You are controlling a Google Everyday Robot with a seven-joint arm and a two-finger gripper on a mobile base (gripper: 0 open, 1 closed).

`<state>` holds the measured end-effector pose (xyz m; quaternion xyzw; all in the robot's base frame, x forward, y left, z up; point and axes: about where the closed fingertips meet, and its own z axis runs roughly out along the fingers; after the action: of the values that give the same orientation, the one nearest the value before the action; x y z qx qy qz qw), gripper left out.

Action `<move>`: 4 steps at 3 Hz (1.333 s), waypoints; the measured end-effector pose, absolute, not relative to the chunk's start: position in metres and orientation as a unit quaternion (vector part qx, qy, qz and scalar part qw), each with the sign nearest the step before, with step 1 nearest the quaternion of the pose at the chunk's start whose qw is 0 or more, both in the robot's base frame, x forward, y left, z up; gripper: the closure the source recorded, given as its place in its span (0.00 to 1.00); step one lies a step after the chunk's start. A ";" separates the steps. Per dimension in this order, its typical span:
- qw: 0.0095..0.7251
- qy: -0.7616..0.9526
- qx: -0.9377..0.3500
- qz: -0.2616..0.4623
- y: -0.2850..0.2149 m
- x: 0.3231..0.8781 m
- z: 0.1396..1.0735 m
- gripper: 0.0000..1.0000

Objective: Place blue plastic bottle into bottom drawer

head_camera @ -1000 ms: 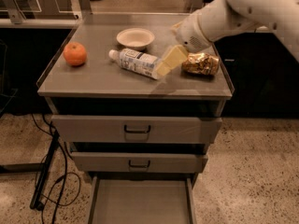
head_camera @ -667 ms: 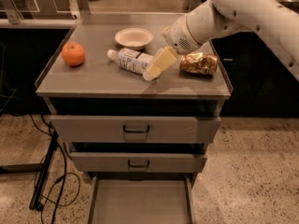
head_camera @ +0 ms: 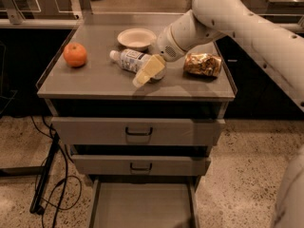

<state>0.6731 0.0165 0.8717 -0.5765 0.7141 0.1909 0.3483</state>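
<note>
- Change since the earlier frames: the gripper [head_camera: 148, 71] has shifted left and lower and now overlaps the right half of the bottle [head_camera: 129, 59]. The bottle, bowl, bag and orange have not moved.
- Bottle position: it lies on its side on the counter [head_camera: 95, 82], near the middle, cap to the left. It is not lifted. Its right half is partly hidden behind the gripper.
- Gripper state: spread open. Contact with the bottle cannot be confirmed.
- Risk 1, roll: the bottle is round and lies flat. A push from one side only would probably roll it toward the front edge of the counter.
- Risk 2, end grasp: the gripper sits at the base end, not the middle. A hold there may let the cap end droop or slip out on the lift.
- Risk 3, neighbours: the bowl [head_camera: 137, 37] lies just behind the bottle and the bag [head_camera: 203, 64] lies near on the right. A wide approach could knock either. The orange [head_camera: 75, 54] is well apart.
- Risk 4, release: the bottom drawer [head_camera: 142, 205] is pulled out, below two closed drawer fronts. A release too close to those fronts could strike them. A release too far forward could miss the tray and reach the floor.
</note>
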 end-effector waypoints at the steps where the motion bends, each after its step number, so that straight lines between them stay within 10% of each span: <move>1: 0.340 0.720 -0.577 0.183 0.024 0.684 0.854 0.00; 3: 0.337 0.725 -0.575 0.174 0.029 0.691 0.839 0.04; 4: 0.337 0.725 -0.575 0.174 0.029 0.691 0.839 0.23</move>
<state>0.6906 0.0291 0.8393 -0.5753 0.7247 0.1743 0.3368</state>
